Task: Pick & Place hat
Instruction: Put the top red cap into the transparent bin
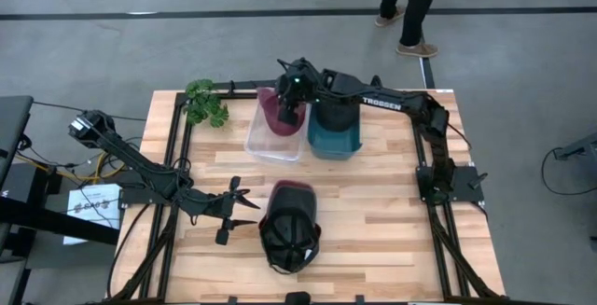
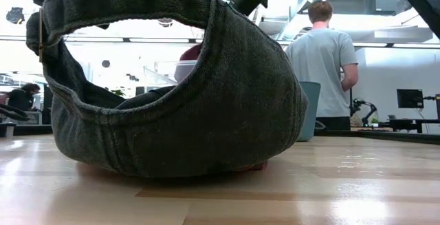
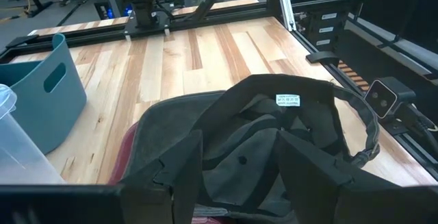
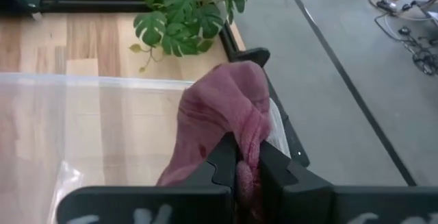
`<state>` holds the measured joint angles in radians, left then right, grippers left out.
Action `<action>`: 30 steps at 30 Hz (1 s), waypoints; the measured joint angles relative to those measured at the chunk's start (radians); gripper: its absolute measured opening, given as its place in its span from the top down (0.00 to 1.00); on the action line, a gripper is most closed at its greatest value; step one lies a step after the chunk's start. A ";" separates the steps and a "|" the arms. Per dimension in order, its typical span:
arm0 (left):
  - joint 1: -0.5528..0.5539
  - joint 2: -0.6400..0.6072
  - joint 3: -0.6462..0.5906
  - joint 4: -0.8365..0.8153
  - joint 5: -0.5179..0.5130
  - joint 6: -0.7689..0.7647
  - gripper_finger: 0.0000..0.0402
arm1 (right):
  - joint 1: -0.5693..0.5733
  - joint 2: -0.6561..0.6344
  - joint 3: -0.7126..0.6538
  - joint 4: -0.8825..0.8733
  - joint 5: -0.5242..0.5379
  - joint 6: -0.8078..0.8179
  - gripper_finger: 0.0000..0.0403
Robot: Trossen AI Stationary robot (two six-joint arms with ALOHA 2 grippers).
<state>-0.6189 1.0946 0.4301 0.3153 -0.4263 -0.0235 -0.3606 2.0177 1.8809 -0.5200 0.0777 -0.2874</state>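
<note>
The wooden tabletop (image 1: 373, 221) stood on a grey concrete floor, with a person (image 2: 323, 60) beyond its far edge; a clear bin (image 1: 272, 137) and a teal bin (image 1: 334, 132) sat side by side near the far edge, a plant (image 1: 205, 103) toward the far left corner. The dark hat (image 1: 287, 230) lay upside down near the near edge, centre; the left gripper (image 1: 241, 209) hung above the table just beside it, jaws spread and empty. The right gripper (image 1: 291, 95) hung over the clear bin, jaws pinching a maroon hat (image 4: 226, 114).
</note>
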 joint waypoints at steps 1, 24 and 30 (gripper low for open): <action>0.000 0.000 0.000 0.000 0.000 0.000 0.54 | -0.002 -0.002 0.000 -0.003 0.000 0.000 0.97; 0.000 0.000 0.000 0.000 0.000 -0.011 0.54 | 0.013 -0.002 -0.001 -0.056 0.001 0.000 0.53; 0.000 0.000 0.000 0.000 0.000 -0.011 0.54 | 0.013 -0.006 0.021 -0.073 0.001 -0.003 0.40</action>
<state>-0.6189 1.0946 0.4301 0.3157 -0.4263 -0.0345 -0.3473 2.0113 1.9018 -0.5931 0.0783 -0.2909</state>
